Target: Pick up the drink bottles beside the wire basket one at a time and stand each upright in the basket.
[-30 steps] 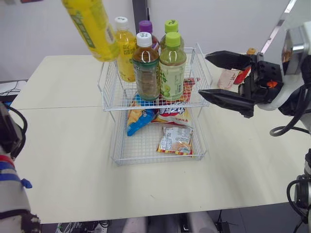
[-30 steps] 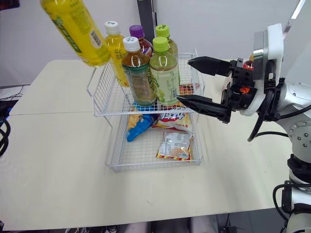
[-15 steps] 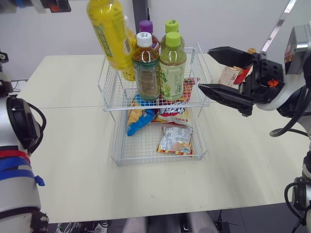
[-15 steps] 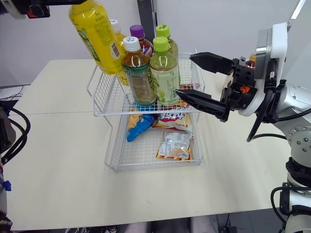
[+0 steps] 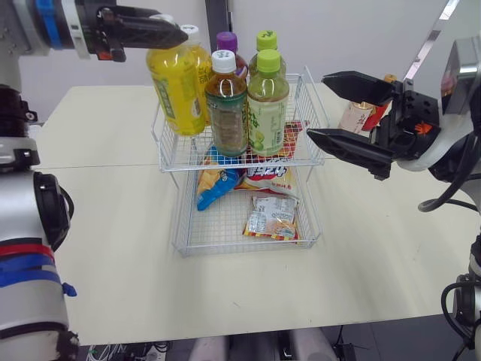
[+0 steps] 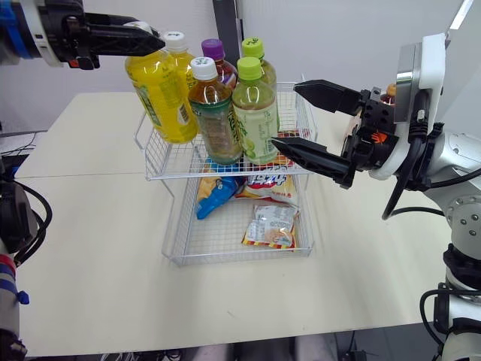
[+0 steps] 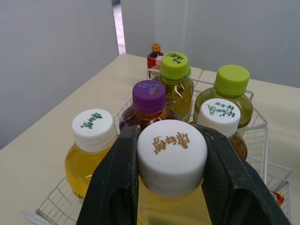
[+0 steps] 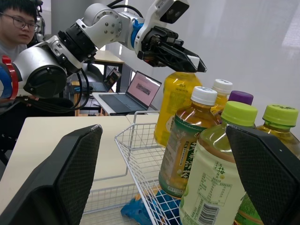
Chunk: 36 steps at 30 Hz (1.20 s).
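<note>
My left gripper (image 5: pixel 169 34) is shut on the white cap (image 7: pixel 172 150) of a yellow drink bottle (image 5: pixel 174 90). The bottle hangs upright, its lower part inside the left front corner of the upper wire basket (image 5: pixel 308 90). I cannot tell whether its base rests on the mesh. Several bottles stand upright in that basket: a brown tea bottle (image 5: pixel 225 105), a green one (image 5: pixel 267 105), a purple-capped one (image 5: pixel 225 40) and others behind. My right gripper (image 5: pixel 317 107) is open and holds nothing, just right of the basket. An orange-capped bottle (image 5: pixel 355 116) stands on the table behind it.
Snack packets (image 5: pixel 270 216) lie in the lower wire tray (image 5: pixel 180 226) under the basket. The cream table (image 5: pixel 105 248) stretches left and front. In the right wrist view a person (image 8: pixel 16 28) sits far off beside a laptop (image 8: pixel 136 91).
My left gripper has carried the yellow bottle down and to the right, turning it from tilted to upright, into the basket's left front corner. The right gripper has hardly moved.
</note>
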### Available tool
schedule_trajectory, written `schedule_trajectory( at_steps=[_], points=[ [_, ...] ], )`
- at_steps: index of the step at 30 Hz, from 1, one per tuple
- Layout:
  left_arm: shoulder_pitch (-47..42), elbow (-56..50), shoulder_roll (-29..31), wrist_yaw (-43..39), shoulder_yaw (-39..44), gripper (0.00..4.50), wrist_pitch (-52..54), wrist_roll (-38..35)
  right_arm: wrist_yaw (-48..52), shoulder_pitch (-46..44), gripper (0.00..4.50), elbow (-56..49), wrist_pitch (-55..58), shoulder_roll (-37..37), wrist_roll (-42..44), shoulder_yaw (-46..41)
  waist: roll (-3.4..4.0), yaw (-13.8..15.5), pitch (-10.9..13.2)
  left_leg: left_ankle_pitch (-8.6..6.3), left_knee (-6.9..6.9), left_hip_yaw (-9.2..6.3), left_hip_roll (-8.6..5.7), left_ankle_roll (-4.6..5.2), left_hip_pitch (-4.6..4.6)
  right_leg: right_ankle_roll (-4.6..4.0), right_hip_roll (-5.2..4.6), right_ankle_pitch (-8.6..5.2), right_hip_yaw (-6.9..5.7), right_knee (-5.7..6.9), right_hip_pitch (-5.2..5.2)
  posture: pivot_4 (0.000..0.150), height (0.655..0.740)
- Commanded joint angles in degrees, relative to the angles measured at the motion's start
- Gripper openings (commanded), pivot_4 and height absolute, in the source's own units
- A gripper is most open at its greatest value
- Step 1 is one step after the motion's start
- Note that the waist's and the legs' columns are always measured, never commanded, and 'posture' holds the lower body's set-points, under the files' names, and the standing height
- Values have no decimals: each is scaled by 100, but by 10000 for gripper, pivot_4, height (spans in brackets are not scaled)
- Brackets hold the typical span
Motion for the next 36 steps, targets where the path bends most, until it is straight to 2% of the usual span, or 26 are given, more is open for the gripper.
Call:
schedule_trajectory(
  at_steps=[1,14,19,27,36],
  points=[
    [58,-344,33,-8,128,13516,-169,-39,-31,-38,45000,-140,-91,-56,40,-147,0,1,0,0,0,-1,0,0,0,0,0,0,-1,1,0,1500,7359],
    [674,-645,36,138,245,13516,-205,-99,55,234,45000,-254,-123,-197,-32,-214,0,1,0,0,2,-1,0,0,1,0,0,0,0,2,2,1500,7359],
    [724,-663,38,155,279,13516,-197,-121,205,416,45000,-235,-59,-543,-293,-109,0,5,0,0,4,-2,-1,0,1,0,0,0,-2,3,3,1500,7359],
    [802,-735,55,188,335,13516,-157,-185,230,514,45000,-350,-29,-707,-407,-102,0,2,0,0,4,-1,0,0,1,0,0,0,-1,3,3,1500,7359],
    [922,-874,52,279,436,13516,-54,-278,-40,482,45000,-676,394,-956,-188,-98,0,5,-1,0,4,-2,0,0,2,0,0,0,-1,3,4,1500,7359]
  ],
)
